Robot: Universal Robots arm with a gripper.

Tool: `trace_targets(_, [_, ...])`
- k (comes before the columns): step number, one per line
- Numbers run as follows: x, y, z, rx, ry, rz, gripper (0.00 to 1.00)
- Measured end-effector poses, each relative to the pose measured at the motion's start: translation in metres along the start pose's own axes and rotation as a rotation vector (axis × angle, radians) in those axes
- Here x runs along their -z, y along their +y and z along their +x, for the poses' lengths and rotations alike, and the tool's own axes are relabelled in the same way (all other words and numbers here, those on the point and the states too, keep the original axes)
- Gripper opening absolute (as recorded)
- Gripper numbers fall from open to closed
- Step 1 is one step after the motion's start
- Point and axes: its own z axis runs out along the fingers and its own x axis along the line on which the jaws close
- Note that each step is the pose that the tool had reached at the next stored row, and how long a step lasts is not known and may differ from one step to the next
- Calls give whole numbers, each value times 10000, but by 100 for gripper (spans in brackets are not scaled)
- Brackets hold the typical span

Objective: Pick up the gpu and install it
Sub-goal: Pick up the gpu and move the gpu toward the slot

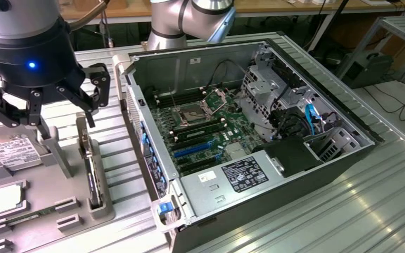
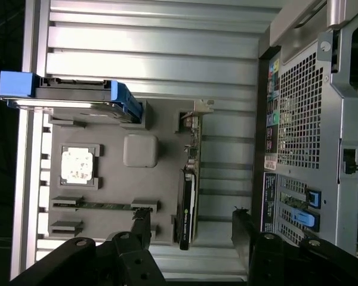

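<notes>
Pincer (image 1: 51, 113) spread, hovering above the gpu (image 1: 90, 171). The gpu stands on edge in a tray (image 1: 44, 192) slot, leaving its top edge free for gripping. Case (image 1: 188, 63) lies open, unfilled.

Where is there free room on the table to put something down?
Free: the ribbed table at the exterior view's right, past the case, and a narrow strip between tray and case. Crowded: the tray, with gpu, drive and chip.

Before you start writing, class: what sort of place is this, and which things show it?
Likely a robotics lab bench for computer assembly: a robot gripper hangs over a tray holding a gpu, beside an open PC case on a slatted metal table.
</notes>
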Motion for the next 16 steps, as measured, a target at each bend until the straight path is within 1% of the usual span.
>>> trace_targets(7, [-54,-20,2,9,32,-4,66])
trace_targets(12, [-80,-38,3,13,91,-7,66])
trace_targets(16, [-98,-53,4,12,96,-22,66])
